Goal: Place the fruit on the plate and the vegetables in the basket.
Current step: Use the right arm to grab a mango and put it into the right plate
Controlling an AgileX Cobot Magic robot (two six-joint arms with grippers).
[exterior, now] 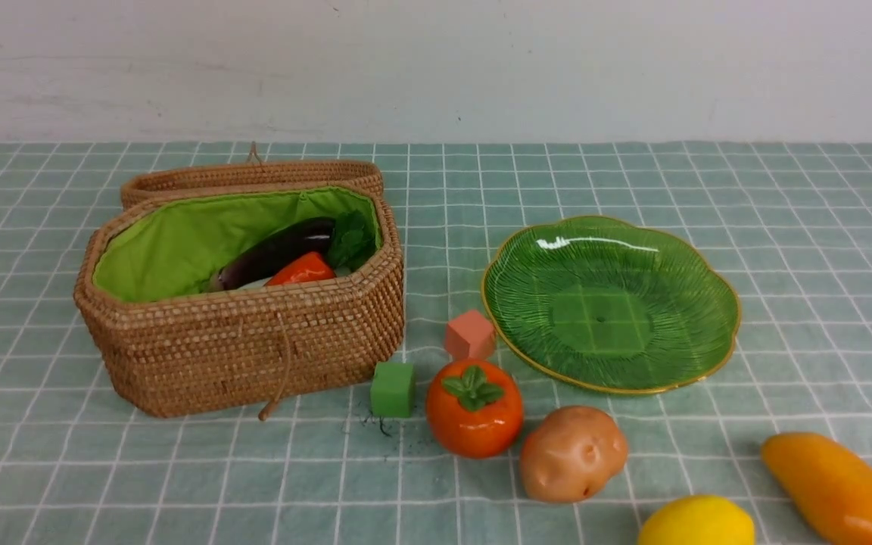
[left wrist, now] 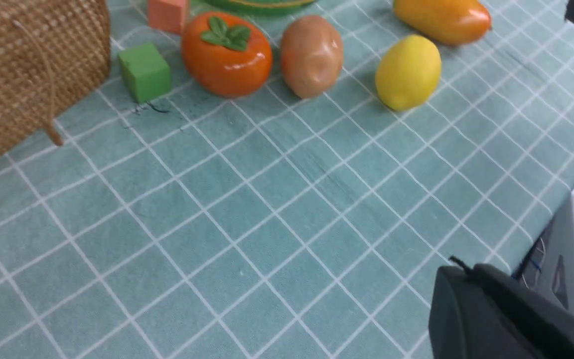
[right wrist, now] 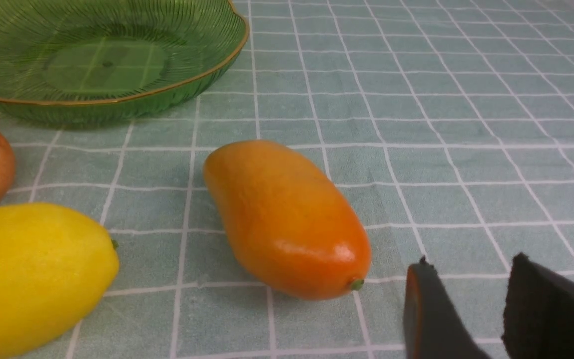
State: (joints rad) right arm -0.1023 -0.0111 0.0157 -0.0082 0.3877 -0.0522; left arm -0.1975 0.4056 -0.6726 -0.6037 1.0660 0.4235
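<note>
Left claw (left wrist: 462, 285) closed, holding nothing, lower right of frame. Right claw (right wrist: 471, 271) jaws parted, empty, lower right.

the basket (exterior: 239, 341) stands left of the plate (exterior: 610, 303), with the eggplant (exterior: 277, 250) and red pepper inside (lid (exterior: 250, 175) behind). before the plate lie persimmon (exterior: 474, 409), potato (exterior: 572, 453), lemon (exterior: 697, 522) and mango (exterior: 837, 488), left to right.

Teal checked cloth covers the surface (exterior: 784, 227). On the left sits the wicker basket (exterior: 254, 348), lid flipped back; on the right, the green glass plate (exterior: 731, 318). Between them lies a salmon cube (exterior: 470, 334), with a green cube (exterior: 392, 388) by the basket's corner. Nearer the camera, a persimmon (exterior: 474, 412) sits just beside a potato (exterior: 572, 454), then a lemon (exterior: 697, 522) and a mango (exterior: 833, 488) at the near right edge.
</note>
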